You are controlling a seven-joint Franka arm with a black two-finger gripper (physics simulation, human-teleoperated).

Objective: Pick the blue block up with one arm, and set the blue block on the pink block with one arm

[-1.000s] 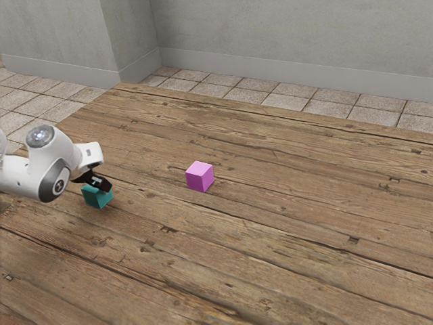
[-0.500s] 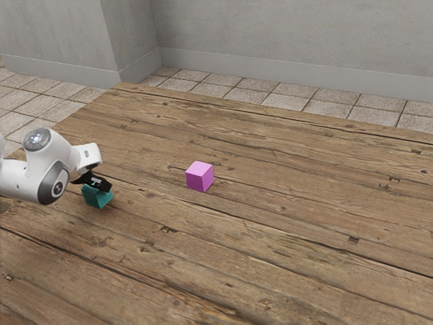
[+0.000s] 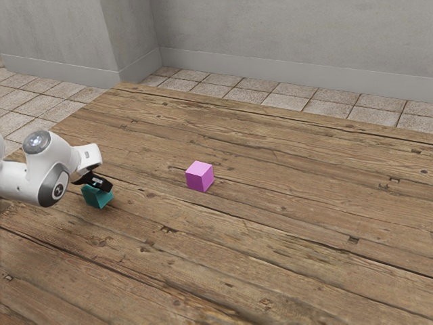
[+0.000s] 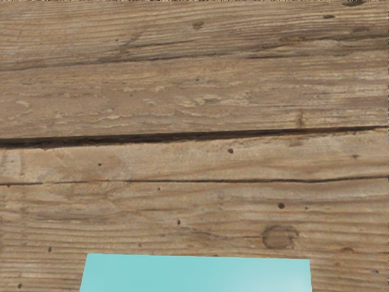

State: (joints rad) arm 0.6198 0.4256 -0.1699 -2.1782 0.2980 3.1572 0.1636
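Wooden planks (image 3: 270, 223) carry a blue block (image 3: 99, 198) right under the gripper (image 3: 95, 183), whose grip I cannot tell; pink block (image 3: 200, 176) well apart

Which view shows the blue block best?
Exterior view: the blue block shows several faces below the gripper, apart from the pink block. Wrist view gives one flat face, cropped.
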